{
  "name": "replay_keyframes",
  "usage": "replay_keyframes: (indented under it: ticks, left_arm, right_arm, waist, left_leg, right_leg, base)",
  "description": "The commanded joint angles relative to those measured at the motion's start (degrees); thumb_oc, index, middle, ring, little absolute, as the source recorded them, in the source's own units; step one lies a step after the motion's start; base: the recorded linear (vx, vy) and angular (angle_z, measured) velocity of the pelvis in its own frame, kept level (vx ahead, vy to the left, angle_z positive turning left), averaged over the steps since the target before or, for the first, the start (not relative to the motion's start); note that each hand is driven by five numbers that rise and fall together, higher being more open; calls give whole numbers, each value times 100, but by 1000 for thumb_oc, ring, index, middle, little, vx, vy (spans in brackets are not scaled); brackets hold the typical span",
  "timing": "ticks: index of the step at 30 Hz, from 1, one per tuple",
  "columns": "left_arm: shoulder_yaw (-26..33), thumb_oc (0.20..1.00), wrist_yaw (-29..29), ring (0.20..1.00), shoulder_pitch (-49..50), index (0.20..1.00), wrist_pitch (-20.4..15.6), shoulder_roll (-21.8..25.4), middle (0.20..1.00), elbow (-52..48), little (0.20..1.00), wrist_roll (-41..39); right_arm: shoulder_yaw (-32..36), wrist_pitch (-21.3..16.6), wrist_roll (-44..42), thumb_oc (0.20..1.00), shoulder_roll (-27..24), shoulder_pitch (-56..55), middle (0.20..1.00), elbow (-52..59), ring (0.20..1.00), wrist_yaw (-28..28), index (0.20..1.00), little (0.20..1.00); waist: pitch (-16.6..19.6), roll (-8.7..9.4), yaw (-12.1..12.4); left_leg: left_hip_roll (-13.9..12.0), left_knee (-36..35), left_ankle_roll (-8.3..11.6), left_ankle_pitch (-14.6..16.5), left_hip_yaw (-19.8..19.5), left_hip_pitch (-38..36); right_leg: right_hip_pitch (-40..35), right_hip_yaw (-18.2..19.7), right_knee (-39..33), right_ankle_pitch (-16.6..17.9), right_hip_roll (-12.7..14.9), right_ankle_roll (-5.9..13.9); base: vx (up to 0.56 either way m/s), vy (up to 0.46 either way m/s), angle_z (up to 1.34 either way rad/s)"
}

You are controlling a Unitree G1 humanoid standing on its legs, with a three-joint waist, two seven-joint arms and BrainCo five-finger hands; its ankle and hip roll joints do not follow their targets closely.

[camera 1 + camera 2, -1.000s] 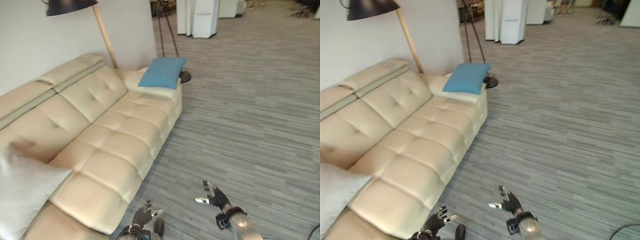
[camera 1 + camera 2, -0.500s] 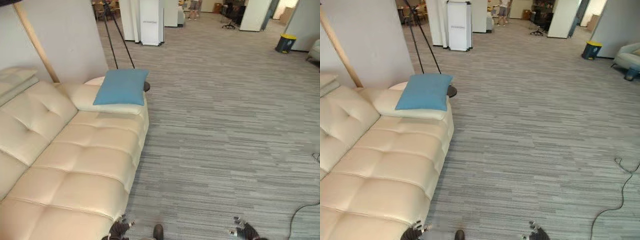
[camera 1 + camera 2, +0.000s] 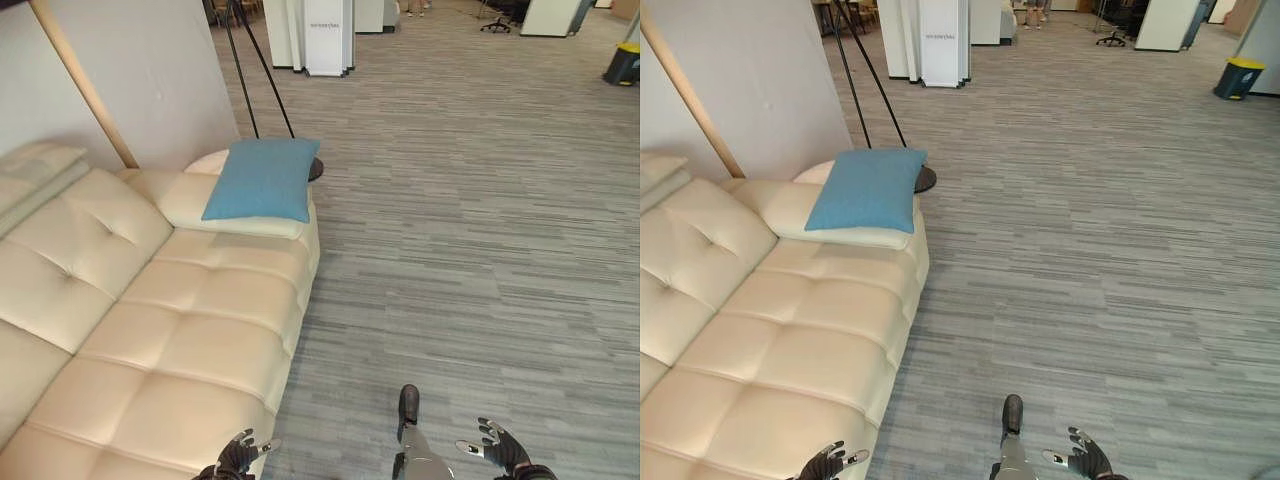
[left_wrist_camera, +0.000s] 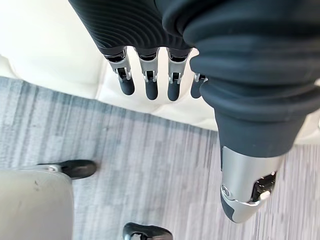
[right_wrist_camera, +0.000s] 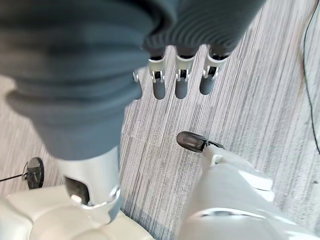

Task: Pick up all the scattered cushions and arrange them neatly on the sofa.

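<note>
A blue cushion [image 3: 262,179] lies flat on the far armrest of the cream tufted sofa [image 3: 170,330], which runs along the left side. My left hand [image 3: 238,457] hangs low by the sofa's near front corner, fingers straight and holding nothing; its wrist view shows the fingers [image 4: 147,80] over the sofa's edge and the carpet. Low at the right, over the grey carpet, my right hand [image 3: 500,448] is open and holds nothing, with its fingers [image 5: 181,76] spread.
A floor lamp's wooden pole [image 3: 85,85] leans up behind the sofa by the white wall. Black tripod legs [image 3: 262,65] and a round dark base [image 3: 314,168] stand beyond the armrest. White pillars [image 3: 328,35] and a yellow bin [image 3: 622,62] are far off. Grey carpet stretches to the right.
The camera has swung away from the sofa's near end, so the pale cushion seen there a second ago has left the picture. Both hands stay low and open.
</note>
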State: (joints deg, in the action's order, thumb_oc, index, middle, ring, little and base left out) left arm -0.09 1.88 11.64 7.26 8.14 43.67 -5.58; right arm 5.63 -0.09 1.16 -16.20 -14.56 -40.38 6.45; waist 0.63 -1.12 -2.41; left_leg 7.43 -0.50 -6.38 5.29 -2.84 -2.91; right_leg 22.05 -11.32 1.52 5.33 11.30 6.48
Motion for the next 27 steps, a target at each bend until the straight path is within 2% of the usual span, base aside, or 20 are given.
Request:
replay_keyframes:
  ticks: [1,3,4,5,6,8,9,10,11,12,13,15,17,19,20,21,22,25,26,27]
  left_arm:
    - [-26,1000,-12,1000,172,1000,-137,93,1000,-265,1000,131]
    - [-7,1000,-35,1000,291,1000,-168,23,1000,-272,1000,130]
    - [-6,1000,-35,1000,291,1000,-168,26,1000,-272,1000,130]
    - [-40,1000,-26,1000,285,1000,-216,-33,1000,-283,1000,149]
    - [-74,1000,-37,1000,207,1000,-293,-56,1000,-165,1000,179]
    - [-81,1000,-64,1000,26,1000,-360,-33,1000,-11,1000,269]
    - [-97,1000,-45,1000,-28,1000,-386,-37,1000,79,1000,268]
    - [-51,1000,-39,1000,19,1000,-397,-39,1000,53,1000,238]
    - [-26,1000,-42,1000,88,1000,-392,-42,1000,10,1000,205]
    - [-26,1000,-42,1000,88,1000,-392,-40,1000,10,1000,205]
    - [-9,1000,-57,1000,152,1000,-391,-42,1000,-46,1000,165]
    - [4,1000,-64,1000,175,1000,-408,-41,1000,-86,1000,122]
    - [7,1000,-92,1000,148,1000,-387,-45,1000,-137,1000,95]
    - [59,1000,-127,1000,170,1000,-372,-12,1000,-181,1000,87]
    - [142,1000,-134,1000,315,1000,-372,6,1000,-183,1000,78]
    - [131,1000,-145,1000,312,1000,-367,30,1000,-166,1000,84]
    - [217,1000,-181,1000,382,1000,-344,22,1000,-206,1000,62]
    - [115,1000,-174,1000,425,1000,-372,-51,1000,-333,1000,42]
    - [146,1000,-251,1000,348,1000,-353,-142,1000,-488,1000,-46]
    - [121,1000,-274,1000,332,1000,-366,-172,1000,-511,1000,-44]
  right_arm:
    - [14,-429,-78,1000,-270,-90,1000,240,1000,-66,1000,1000]
    - [-94,-496,-102,1000,-223,-27,1000,136,1000,-33,1000,1000]
    - [-95,-496,-102,1000,-220,-26,1000,135,1000,-33,1000,1000]
    - [-170,-505,-159,1000,-206,82,1000,125,1000,-36,1000,1000]
    - [-252,-484,-175,1000,-189,219,1000,97,1000,-71,1000,1000]
    - [-429,-439,-146,1000,-63,379,1000,55,1000,-132,1000,1000]
    - [-473,-402,-96,1000,-26,396,1000,40,1000,-165,1000,1000]
    - [-513,-375,-55,1000,46,392,1000,45,1000,-207,1000,1000]
    - [-538,-377,-43,1000,60,406,1000,44,1000,-227,1000,1000]
    - [-538,-377,-43,1000,62,406,1000,44,1000,-227,1000,1000]
    - [-579,-390,-28,1000,40,457,1000,7,1000,-237,1000,1000]
    - [-640,-401,-34,1000,-11,551,1000,-12,1000,-214,1000,1000]
    - [-697,-413,-67,1000,7,618,1000,-16,1000,-199,1000,1000]
    - [-764,-408,-69,1000,85,634,1000,7,1000,-210,1000,1000]
    - [-798,-383,-11,1000,126,600,1000,25,1000,-149,1000,1000]
    - [-799,-399,6,1000,181,533,1000,22,1000,-171,1000,1000]
    - [-756,-426,26,1000,247,457,1000,-47,1000,-195,1000,1000]
    - [-711,-445,-2,1000,294,361,1000,20,1000,-92,1000,1000]
    - [-677,-421,4,1000,299,324,1000,118,1000,-84,1000,1000]
    - [-674,-421,-9,1000,295,320,1000,147,1000,-87,1000,1000]
  waist:
    - [264,34,-242]
    - [256,-79,-267]
    - [269,-58,-278]
    - [168,-21,-236]
    - [89,58,-171]
    - [35,186,-65]
    - [5,204,40]
    - [7,245,180]
    - [-6,224,272]
    - [-1,245,265]
    - [-18,190,368]
    - [29,32,491]
    - [-78,6,595]
    - [-87,-38,601]
    - [-52,-57,651]
    - [-20,-120,661]
    - [109,-6,768]
    - [151,72,822]
    - [148,0,743]
    - [149,-26,718]
  left_leg:
    - [-450,520,466,343,-238,-1205]
    - [-510,2046,892,-341,-129,-845]
    - [-487,2041,888,-359,-139,-826]
    - [-352,3716,1217,-1022,-143,-107]
    - [-199,4570,1245,-1140,-176,327]
    - [-238,5229,1115,-845,29,1131]
    - [-315,5190,1059,-613,72,1477]
    - [-463,4444,961,-351,273,1912]
    - [-565,3855,913,-211,392,1937]
    - [-542,3817,910,-239,395,1927]
    - [-680,2693,875,-317,482,2002]
    - [-984,765,926,-875,515,1916]
    - [-1291,-437,1093,-1271,1015,2067]
    - [-1637,-450,1098,-1314,1668,2316]
    - [-1702,-450,1066,-1255,1914,2013]
    - [-1697,-450,952,-1571,2029,1870]
    - [-1368,-395,692,-1826,1851,1660]
    - [-1009,-274,357,-1656,1551,1413]
    - [-878,-449,273,-1454,1253,1064]
    - [-877,-450,276,-1406,1159,1003]
  right_leg:
    - [-800,-112,-652,737,-351,-340]
    - [-1133,5,-442,483,-547,-525]
    - [-1115,3,-439,486,-521,-521]
    - [-1394,130,-265,197,-561,-639]
    - [-1535,205,-185,51,-530,-711]
    - [-1749,273,-119,-230,-523,-767]
    - [-1943,293,-158,-335,-578,-798]
    - [-2272,261,-279,-477,-628,-801]
    - [-2412,273,-351,-551,-691,-794]
    - [-2408,269,-354,-549,-668,-790]
    - [-2581,313,-414,-633,-766,-779]
    - [-2845,226,-536,-804,-939,-750]
    - [-3388,159,-642,-1140,-982,-677]
    - [-3657,150,-571,-1351,-1008,-589]
    - [-3727,218,-426,-1476,-1005,-489]
    - [-3813,195,-252,-1555,-1045,-449]
    - [-3737,96,571,-1407,-868,-90]
    - [-3054,135,2466,-385,-581,335]
    - [-2191,265,3300,-206,-531,202]
    - [-1957,248,3249,-336,-516,136]
  base:
    - [643,-249,67]
    - [531,-189,47]
    - [456,-172,34]
    - [403,-148,15]
    - [543,-215,3]
    - [412,-174,-23]
    - [627,-178,-19]
    - [706,-145,-14]
    - [523,-92,5]
    - [410,-11,-2]
    - [418,40,-17]
    - [603,80,-39]
    - [581,104,-28]
    - [532,147,-12]
    - [549,180,-41]
    - [728,303,-41]
    - [661,334,21]
    - [523,293,126]
    - [447,193,95]
    - [670,124,88]
